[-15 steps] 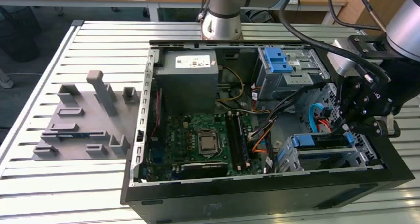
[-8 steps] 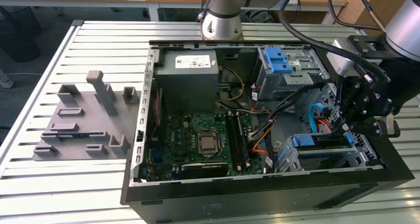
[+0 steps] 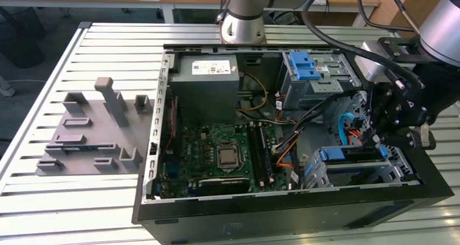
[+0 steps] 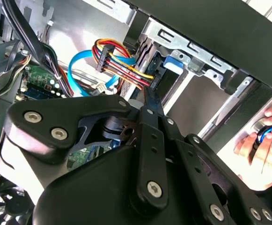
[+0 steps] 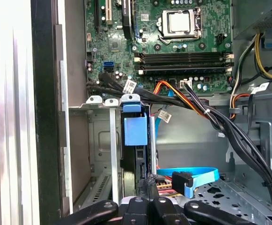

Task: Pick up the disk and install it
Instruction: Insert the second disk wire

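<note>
Hand [image 3: 381,140] sits at the disk [image 5: 136,140], already seated upright in its drive cage [image 5: 98,101]; the jaws are shut, not around the disk.

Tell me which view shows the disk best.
The first wrist view: the disk stands on edge in the drive cage, blue rail facing the camera. The exterior view shows its blue edge in the cage beside the gripper. The second wrist view shows a blue tab.

Disk [image 5: 135,140] mostly hidden in its bay, end effector [image 5: 150,185] tips obscured, hand [image 4: 262,145] cut off
</note>
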